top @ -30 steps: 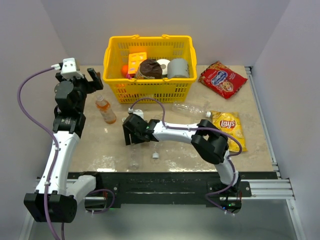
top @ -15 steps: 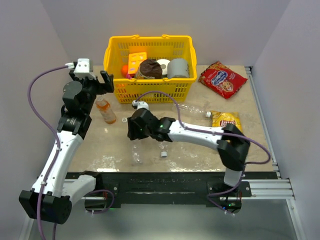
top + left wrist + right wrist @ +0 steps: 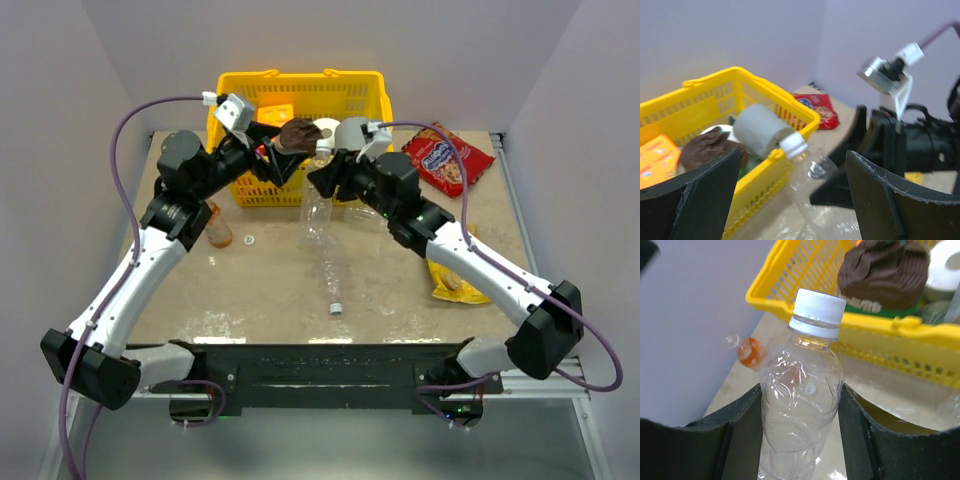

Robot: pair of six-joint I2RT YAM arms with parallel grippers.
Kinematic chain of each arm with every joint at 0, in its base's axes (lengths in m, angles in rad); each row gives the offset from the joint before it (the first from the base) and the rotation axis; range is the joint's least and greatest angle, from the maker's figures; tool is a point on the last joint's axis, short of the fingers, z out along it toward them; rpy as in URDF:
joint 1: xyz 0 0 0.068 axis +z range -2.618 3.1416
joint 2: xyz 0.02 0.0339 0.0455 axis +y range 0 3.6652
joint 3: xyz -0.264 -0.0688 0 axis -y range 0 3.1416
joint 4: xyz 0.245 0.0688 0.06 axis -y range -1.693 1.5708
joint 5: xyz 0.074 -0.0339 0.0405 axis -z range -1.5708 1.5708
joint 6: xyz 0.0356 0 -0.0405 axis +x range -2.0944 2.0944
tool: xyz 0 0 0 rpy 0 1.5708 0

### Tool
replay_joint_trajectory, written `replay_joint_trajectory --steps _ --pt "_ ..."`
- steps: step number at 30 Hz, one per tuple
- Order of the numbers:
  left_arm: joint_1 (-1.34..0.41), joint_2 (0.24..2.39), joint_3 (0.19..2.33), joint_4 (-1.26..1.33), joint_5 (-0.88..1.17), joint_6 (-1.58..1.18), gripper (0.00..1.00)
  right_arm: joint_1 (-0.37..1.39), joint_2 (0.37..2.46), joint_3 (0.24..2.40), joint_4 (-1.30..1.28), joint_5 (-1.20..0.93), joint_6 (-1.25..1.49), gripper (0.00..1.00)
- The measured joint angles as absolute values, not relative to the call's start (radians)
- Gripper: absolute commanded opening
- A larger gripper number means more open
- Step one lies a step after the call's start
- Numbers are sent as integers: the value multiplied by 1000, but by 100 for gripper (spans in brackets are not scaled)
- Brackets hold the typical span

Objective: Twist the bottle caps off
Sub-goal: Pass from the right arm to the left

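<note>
My right gripper (image 3: pixel 322 186) (image 3: pixel 799 410) is shut on the body of a clear bottle (image 3: pixel 314 220) (image 3: pixel 801 405) and holds it above the table in front of the basket. Its white cap (image 3: pixel 818 307) (image 3: pixel 793 145) is on the neck. My left gripper (image 3: pixel 290 150) (image 3: pixel 795 167) is open wide, with its fingers to the left of that cap and not touching it. The orange bottle (image 3: pixel 214 228) (image 3: pixel 751 351) stands at the left, partly behind my left arm. One loose cap lies on the table, to the left.
A yellow basket (image 3: pixel 300 182) (image 3: pixel 765 92) with a grey roll, a brown item and an orange box stands at the back. A red snack bag (image 3: pixel 447 157) and a yellow chip bag (image 3: pixel 455 278) lie at the right. Another clear bottle (image 3: pixel 329 272) lies faintly mid-table.
My right gripper lifted the clear bottle off the table and carried it back toward the basket. My left arm swung right until its open fingers were just left of the bottle's cap.
</note>
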State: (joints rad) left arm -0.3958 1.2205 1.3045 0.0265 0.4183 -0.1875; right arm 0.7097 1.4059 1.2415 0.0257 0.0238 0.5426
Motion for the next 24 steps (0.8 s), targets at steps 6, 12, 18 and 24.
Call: replay_joint_trajectory --steps 6,12,18,24 --pt "-395 1227 1200 146 647 -276 93 614 1398 1224 175 -41 512 37" --pt "-395 1246 1126 226 765 -355 94 588 1335 1090 347 -47 481 38" --pt "-395 1293 1113 262 793 -410 95 589 1275 963 533 -64 471 38" --pt "-395 1347 1108 327 845 -488 95 589 1274 925 652 -102 472 37"
